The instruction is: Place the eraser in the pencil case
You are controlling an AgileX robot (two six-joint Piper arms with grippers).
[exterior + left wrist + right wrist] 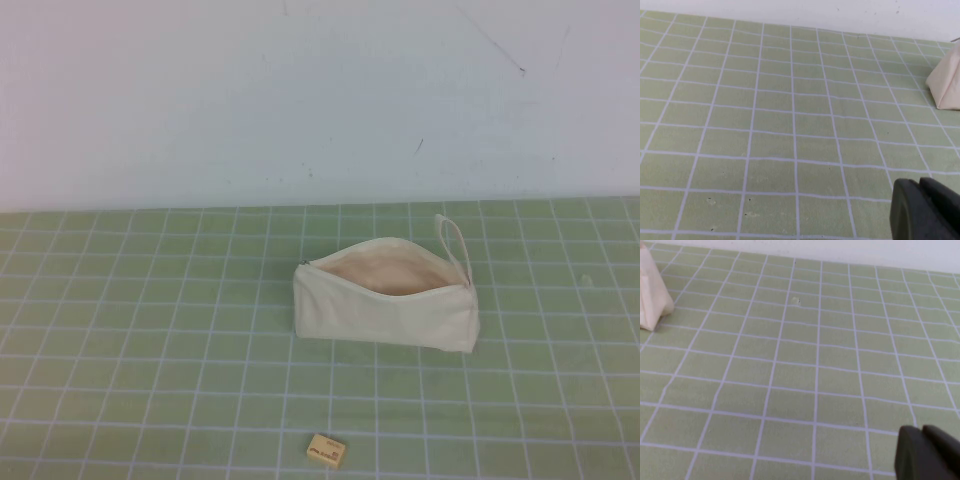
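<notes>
The cream pencil case (385, 305) lies in the middle of the green grid mat with its zipper open, beige lining showing and its loop strap at the right end. The tan-yellow eraser (327, 451) lies near the front edge, well in front of the case. Neither arm shows in the high view. My left gripper (920, 192) is shut and empty over bare mat, with one end of the case (946, 82) far off. My right gripper (921, 435) is shut and empty over bare mat, with the case's other end (651, 297) at the picture's edge.
A white wall (320, 90) borders the back of the mat. A small pale speck (795, 301) lies on the mat in the right wrist view.
</notes>
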